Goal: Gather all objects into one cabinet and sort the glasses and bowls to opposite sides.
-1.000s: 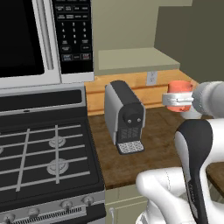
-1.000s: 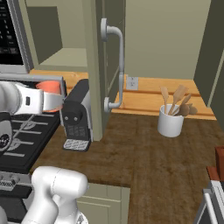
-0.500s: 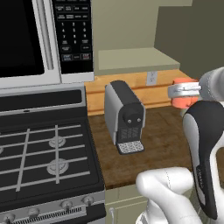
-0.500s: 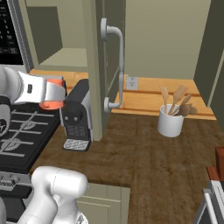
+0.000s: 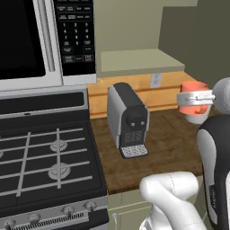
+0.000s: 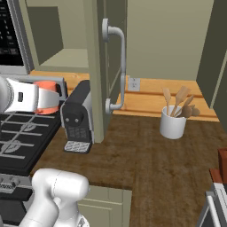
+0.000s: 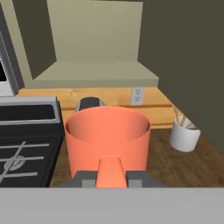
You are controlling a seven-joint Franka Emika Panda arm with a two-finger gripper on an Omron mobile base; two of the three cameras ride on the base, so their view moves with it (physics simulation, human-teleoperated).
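- The gripper [image 7: 111,178] is closed narrowly on the handle of the orange-red mug [image 7: 107,140], which it holds upright and clear of the desk; in the hand view the mug takes up the lower centre, handle toward the camera.
- In the left base view the mug [image 5: 195,101] sits at the right edge of the frame, above the wooden desk [image 5: 166,148] and to the right of the coffee machine [image 5: 128,119].
- In the right base view the same mug [image 6: 46,96] appears at centre left, just left of the coffee machine [image 6: 78,116] and above the edge of the stove [image 6: 22,142].
- The olive-green cabinet [image 6: 99,62] stands open, its door with the long curved handle [image 6: 116,66] edge-on at upper centre of the right base view.
- Its pale green shelf [image 7: 94,74] lies across the upper middle of the hand view, above and beyond the mug, and the part in sight carries nothing.
- My judgement: the task is at an early or middle stage, with this one cup in transit and not yet on the shelf.
- The other two cups and the black bowl are not seen here, so whether they are gathered I cannot tell; the sorting to opposite sides looks undone on the visible stretch of shelf.
- A white utensil holder [image 6: 173,124] stands on the desk at centre right, no part of the job.
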